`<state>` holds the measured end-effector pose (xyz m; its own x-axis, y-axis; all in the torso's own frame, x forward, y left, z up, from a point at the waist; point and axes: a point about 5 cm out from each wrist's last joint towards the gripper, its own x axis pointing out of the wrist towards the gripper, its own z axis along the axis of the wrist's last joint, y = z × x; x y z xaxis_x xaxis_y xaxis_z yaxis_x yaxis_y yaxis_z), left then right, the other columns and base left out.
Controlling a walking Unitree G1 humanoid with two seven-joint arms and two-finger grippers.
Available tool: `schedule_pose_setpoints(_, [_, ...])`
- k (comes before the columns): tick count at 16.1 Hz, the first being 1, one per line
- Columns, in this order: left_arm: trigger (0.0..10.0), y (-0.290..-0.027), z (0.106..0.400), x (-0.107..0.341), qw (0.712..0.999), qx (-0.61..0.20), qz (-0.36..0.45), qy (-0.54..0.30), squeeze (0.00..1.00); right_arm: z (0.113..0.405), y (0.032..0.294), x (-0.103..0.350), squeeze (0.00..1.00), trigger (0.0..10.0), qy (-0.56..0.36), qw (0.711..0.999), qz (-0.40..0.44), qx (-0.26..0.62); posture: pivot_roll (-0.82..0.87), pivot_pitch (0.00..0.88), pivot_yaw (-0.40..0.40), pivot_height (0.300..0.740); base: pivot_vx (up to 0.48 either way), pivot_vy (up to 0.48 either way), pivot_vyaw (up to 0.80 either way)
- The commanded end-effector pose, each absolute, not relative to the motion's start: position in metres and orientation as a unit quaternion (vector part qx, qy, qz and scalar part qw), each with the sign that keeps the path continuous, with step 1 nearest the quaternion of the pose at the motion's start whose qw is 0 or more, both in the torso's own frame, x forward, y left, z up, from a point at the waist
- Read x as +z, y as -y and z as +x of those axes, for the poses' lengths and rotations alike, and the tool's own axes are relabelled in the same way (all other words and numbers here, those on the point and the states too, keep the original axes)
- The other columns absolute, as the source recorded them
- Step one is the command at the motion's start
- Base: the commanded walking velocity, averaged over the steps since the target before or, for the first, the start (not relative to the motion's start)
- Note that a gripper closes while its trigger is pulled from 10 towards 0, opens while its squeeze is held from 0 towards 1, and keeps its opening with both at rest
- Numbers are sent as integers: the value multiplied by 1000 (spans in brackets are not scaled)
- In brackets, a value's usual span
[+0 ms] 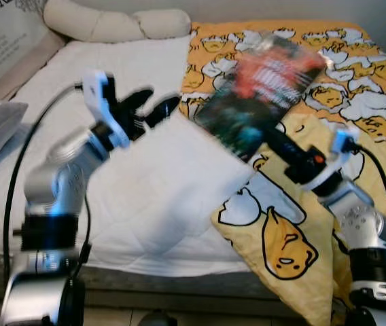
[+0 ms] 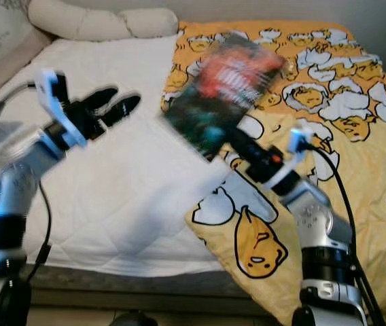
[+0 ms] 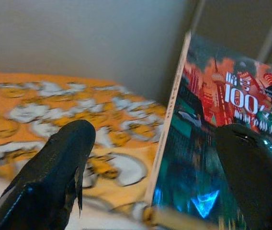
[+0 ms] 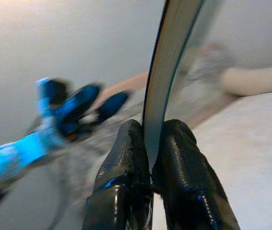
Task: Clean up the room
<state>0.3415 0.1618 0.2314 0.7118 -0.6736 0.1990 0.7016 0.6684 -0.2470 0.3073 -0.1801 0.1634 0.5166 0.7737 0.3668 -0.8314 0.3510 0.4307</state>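
Book sits clamped by its lower edge in my right gripper, raised over the bed; left gripper spread beside it. Left wrist view reads its red cover.

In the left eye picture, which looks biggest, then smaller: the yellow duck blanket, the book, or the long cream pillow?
1. Yellow duck blanket
2. Book, held in the right claw
3. Long cream pillow

The book sits nearer the camera, so ranks 2 and 3 are unsure.

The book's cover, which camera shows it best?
The left wrist view: the book appears close, its red and teal cover and white title sharp. Both eye views show it blurred, held over the bed by the right pincer. The right wrist view shows its page edge between the fingers.
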Motion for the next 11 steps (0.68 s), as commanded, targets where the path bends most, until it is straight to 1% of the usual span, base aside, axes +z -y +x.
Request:
schedule_pose_setpoints(1, [10000,-167,341,231,894,-407,-185,27,1000,303,171,180,0,0,54,788,279,547,70,0,46,740,0,0,0])
schedule_pose_setpoints(2, [10000,-167,341,231,885,-422,-196,20,1000,301,168,182,0,0,48,779,276,561,70,0,46,740,0,0,0])
schedule_pose_setpoints(3, [10000,-169,341,229,866,-444,-230,10,1000,297,165,186,0,0,36,761,272,588,75,0,42,740,0,0,0])
schedule_pose_setpoints(4, [10000,-170,343,228,861,-447,-242,8,1000,295,164,187,0,0,31,755,272,596,75,0,42,740,0,0,0])
schedule_pose_setpoints(5, [10000,-174,348,217,837,-447,-316,-10,961,292,163,190,0,0,20,740,273,614,76,0,35,740,0,0,0])
schedule_pose_setpoints(6, [10000,-175,349,215,826,-450,-339,-11,875,292,163,191,0,0,18,738,273,616,76,0,34,740,0,0,0])
schedule_pose_setpoints(7, [10000,-175,348,214,810,-460,-364,-8,675,292,162,191,0,0,15,737,273,618,75,0,33,740,0,0,0])
schedule_pose_setpoints(8, [10000,-172,342,218,770,-496,-402,4,0,292,161,190,0,0,7,734,273,622,75,0,28,740,0,0,0])
schedule_pose_setpoints(9, [10000,-169,337,219,750,-516,-414,9,0,291,161,190,0,0,3,731,274,625,74,0,23,740,0,0,0])
schedule_pose_setpoints(10, [10000,-161,329,217,724,-550,-417,-3,0,290,158,190,0,0,-3,727,276,629,76,0,17,740,0,0,0])
schedule_pose_setpoints(11, [10000,-158,328,216,719,-557,-416,-9,0,290,157,190,0,0,-4,725,276,630,76,0,17,740,0,0,0])
